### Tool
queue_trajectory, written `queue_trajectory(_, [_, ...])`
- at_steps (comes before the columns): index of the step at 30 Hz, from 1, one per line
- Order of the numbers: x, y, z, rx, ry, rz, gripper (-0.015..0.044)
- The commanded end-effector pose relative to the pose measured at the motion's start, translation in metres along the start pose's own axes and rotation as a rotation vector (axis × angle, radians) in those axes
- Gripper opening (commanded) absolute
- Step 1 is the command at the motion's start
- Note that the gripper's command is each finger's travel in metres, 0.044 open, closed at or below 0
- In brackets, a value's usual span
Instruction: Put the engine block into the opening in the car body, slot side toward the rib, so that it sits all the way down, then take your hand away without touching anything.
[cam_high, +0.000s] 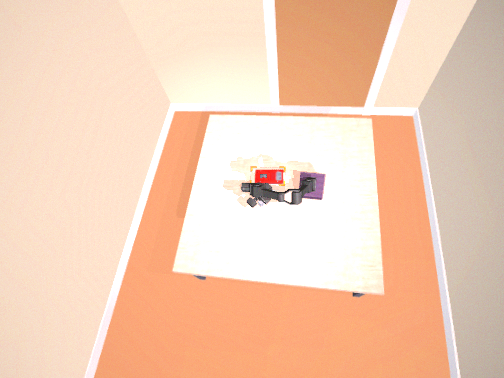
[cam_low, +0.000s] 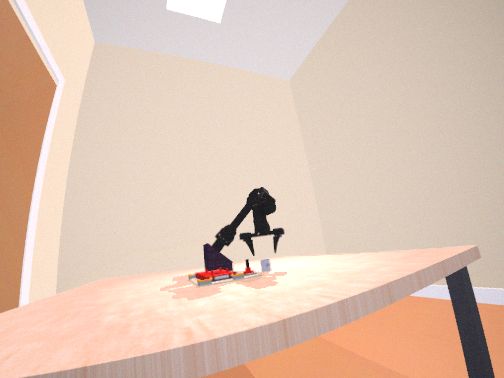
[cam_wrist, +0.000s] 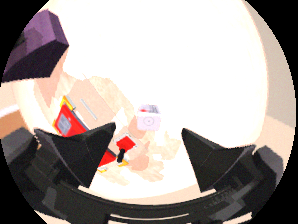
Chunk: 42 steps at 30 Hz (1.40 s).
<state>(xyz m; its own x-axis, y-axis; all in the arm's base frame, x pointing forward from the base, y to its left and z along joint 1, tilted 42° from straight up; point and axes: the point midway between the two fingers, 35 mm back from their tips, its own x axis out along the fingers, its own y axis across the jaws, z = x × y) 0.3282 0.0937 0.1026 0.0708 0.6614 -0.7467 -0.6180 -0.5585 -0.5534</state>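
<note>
The red car body (cam_high: 270, 176) (cam_low: 202, 276) (cam_wrist: 74, 122) lies flat in a pale frame with yellow corners. Two grey patches show on it in the top view; the opening and rib are too small to make out. A pale grey block (cam_low: 266, 265) (cam_wrist: 149, 120), apparently the engine block, stands apart from the car on the table. It has a round mark on one face; its slot is not clear. My gripper (cam_low: 264, 254) (cam_wrist: 149, 127) is wide open and empty, pointing down above the pale block, which shows between the fingers in the wrist view.
A small red piece (cam_wrist: 126, 143) with a black post (cam_low: 247, 263) (cam_wrist: 121, 155) stands between the car body and the pale block. The arm's purple base (cam_high: 320, 192) (cam_low: 216, 258) (cam_wrist: 42, 47) stands beyond the car. The wooden table (cam_high: 320, 240) (cam_low: 125, 320) carries everything.
</note>
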Motion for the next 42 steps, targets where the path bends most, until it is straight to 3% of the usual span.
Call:
queue_trajectory(1, [0.006, 0.0, 0.0, 0.007, -0.004, -0.003, 0.044])
queue_trajectory(34, [0.056, 0.001, 0.0, 0.007, -0.006, -0.005, 0.044])
queue_trajectory(42, [0.056, 0.001, 0.0, 0.007, -0.006, -0.005, 0.023])
